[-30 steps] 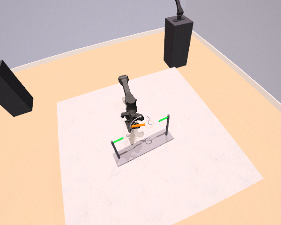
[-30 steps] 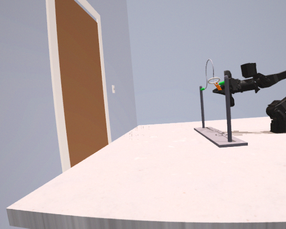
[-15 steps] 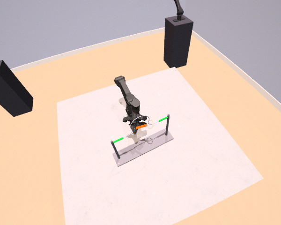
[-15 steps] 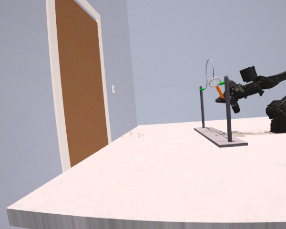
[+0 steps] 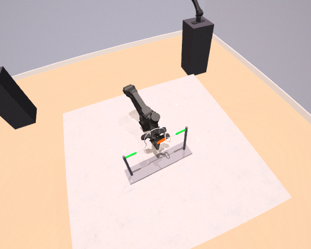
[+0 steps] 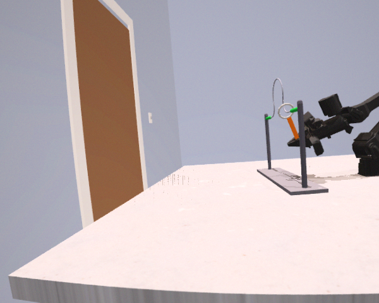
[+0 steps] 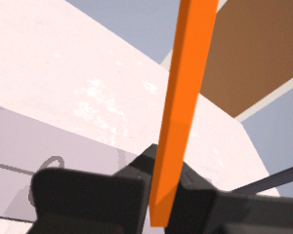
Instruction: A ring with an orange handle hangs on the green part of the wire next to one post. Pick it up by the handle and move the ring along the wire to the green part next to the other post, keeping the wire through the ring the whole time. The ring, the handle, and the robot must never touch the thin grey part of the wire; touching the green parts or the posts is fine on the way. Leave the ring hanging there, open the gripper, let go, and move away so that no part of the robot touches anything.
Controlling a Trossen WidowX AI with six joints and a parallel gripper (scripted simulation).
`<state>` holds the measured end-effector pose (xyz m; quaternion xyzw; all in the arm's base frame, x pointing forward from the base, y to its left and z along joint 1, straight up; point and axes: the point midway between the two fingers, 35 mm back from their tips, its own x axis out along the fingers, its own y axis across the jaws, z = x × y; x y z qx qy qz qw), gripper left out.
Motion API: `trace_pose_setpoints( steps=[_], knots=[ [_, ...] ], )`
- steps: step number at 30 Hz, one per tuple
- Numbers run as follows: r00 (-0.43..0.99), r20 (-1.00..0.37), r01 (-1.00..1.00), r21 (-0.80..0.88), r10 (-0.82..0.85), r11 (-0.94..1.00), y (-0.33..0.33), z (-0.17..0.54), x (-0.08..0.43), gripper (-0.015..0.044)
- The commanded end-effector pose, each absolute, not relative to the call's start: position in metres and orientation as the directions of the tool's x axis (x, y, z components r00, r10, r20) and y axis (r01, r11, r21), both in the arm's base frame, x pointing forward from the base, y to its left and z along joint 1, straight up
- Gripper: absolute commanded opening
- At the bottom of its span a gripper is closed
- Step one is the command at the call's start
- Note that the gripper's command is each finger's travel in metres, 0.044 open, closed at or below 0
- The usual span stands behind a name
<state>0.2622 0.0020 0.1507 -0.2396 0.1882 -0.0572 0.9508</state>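
My gripper [image 5: 157, 143] [image 6: 297, 138] [image 7: 158, 149] is shut on the lower end of the orange handle [image 5: 160, 140] [image 6: 292, 127] [image 7: 186, 97]. The handle slants up to the pale ring [image 5: 165, 139] [image 6: 285, 110]. The ring hangs around the wire [image 5: 150, 132] [image 6: 278, 89], past its tall loop and a little short of the green part [image 5: 180, 131] [image 6: 293, 110] by the right post [image 5: 185, 138] [image 6: 301, 146]. I cannot tell whether the ring touches the wire. The other green part [image 5: 130, 154] [image 6: 268, 117] sits by the left post [image 5: 127, 166] [image 6: 267, 143].
The posts stand on a grey base plate [image 5: 139, 175] [image 6: 313, 188] [image 7: 63, 146] on the white table [image 5: 177, 209] [image 6: 215, 235]. Two black pedestals [image 5: 197, 45] [image 5: 8, 99] stand on the floor behind. A brown door [image 6: 105, 113] is in the left wall.
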Motion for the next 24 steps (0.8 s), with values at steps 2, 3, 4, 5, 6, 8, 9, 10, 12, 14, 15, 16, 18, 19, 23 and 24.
trace_pose_setpoints(
  steps=[2,3,4,5,6,8,9,10,12,14,15,16,18,19,23,24],
  knots=[
    [0.917,-0.362,0.014,-0.389,-0.167,0.921,0.017,0.143,0.261,-0.015],
    [0.916,-0.368,0.013,-0.369,-0.159,0.929,0.02,0.142,0.26,-0.015],
    [0.915,-0.373,0.012,-0.35,-0.151,0.937,0.023,0.141,0.26,-0.015],
    [0.915,-0.378,0.011,-0.33,-0.143,0.944,0.027,0.14,0.26,-0.015],
    [0.914,-0.383,0.01,-0.312,-0.135,0.95,0.03,0.139,0.259,-0.015],
    [0.912,-0.391,0.008,-0.277,-0.121,0.961,0.036,0.137,0.259,-0.015],
    [0.912,-0.395,0.008,-0.26,-0.113,0.966,0.039,0.136,0.258,-0.015],
    [0.911,-0.399,0.007,-0.243,-0.106,0.97,0.043,0.136,0.258,-0.015],
    [0.91,-0.405,0.006,-0.213,-0.094,0.977,0.048,0.135,0.257,-0.015],
    [0.908,-0.41,0.005,-0.185,-0.082,0.983,0.054,0.134,0.257,-0.015],
    [0.908,-0.412,0.005,-0.171,-0.076,0.985,0.056,0.134,0.256,-0.015],
    [0.907,-0.414,0.004,-0.16,-0.071,0.987,0.059,0.134,0.256,-0.015],
    [0.906,-0.418,0.004,-0.138,-0.062,0.99,0.063,0.133,0.256,-0.015],
    [0.906,-0.419,0.003,-0.128,-0.057,0.992,0.066,0.133,0.255,-0.015],
    [0.905,-0.424,0.003,-0.096,-0.043,0.995,0.074,0.133,0.255,-0.015],
    [0.904,-0.425,0.003,-0.09,-0.041,0.996,0.075,0.133,0.254,-0.015]
  ],
)
